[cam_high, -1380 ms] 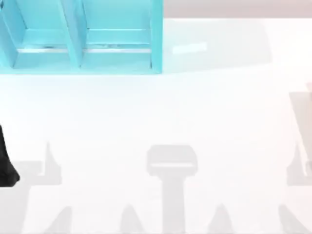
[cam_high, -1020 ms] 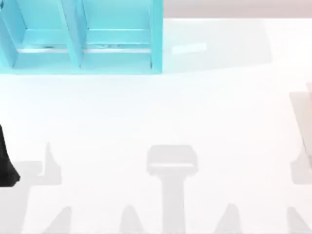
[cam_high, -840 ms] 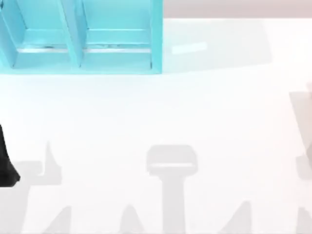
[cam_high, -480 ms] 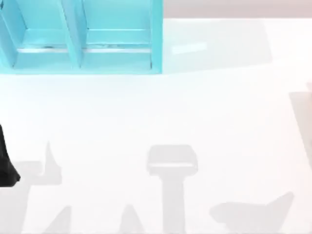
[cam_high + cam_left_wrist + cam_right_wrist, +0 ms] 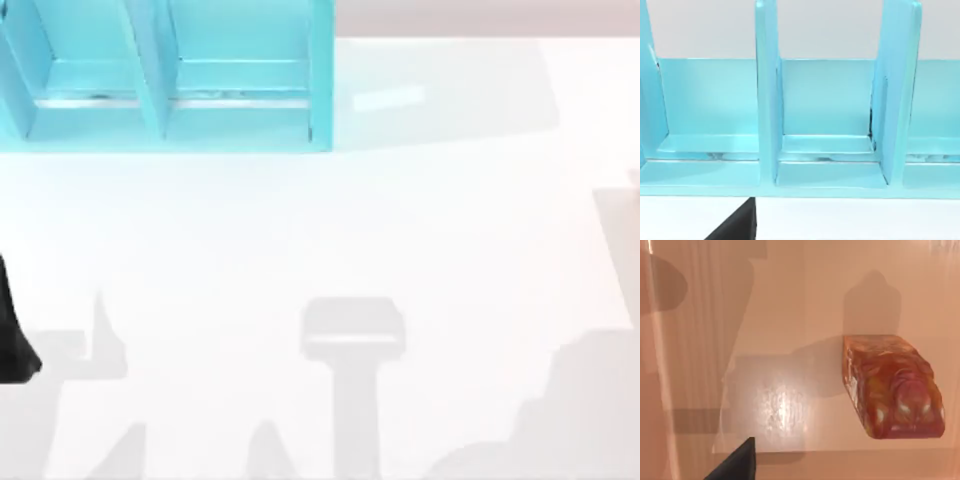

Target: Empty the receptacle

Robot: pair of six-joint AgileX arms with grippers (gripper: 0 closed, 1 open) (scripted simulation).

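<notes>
The right wrist view looks down into a pale pink receptacle (image 5: 790, 315) with a smooth glossy floor. An orange-red marbled block (image 5: 892, 387) lies on that floor. A black part of my right gripper (image 5: 737, 462) hangs above the floor, apart from the block. A black part of my left arm (image 5: 12, 335) sits at the table's left edge in the top view. In the left wrist view, a black part of my left gripper (image 5: 735, 225) is over the white table, facing the teal shelf (image 5: 825, 170).
A teal shelf unit (image 5: 170, 110) with upright dividers stands at the back left of the white table (image 5: 330, 230). Its compartments look bare. A broad grey shadow (image 5: 560, 420) lies over the table's front right corner.
The right arm's shadow at the table's front right has shifted and spread into a broad patch at the corner. My left arm has stayed still.
</notes>
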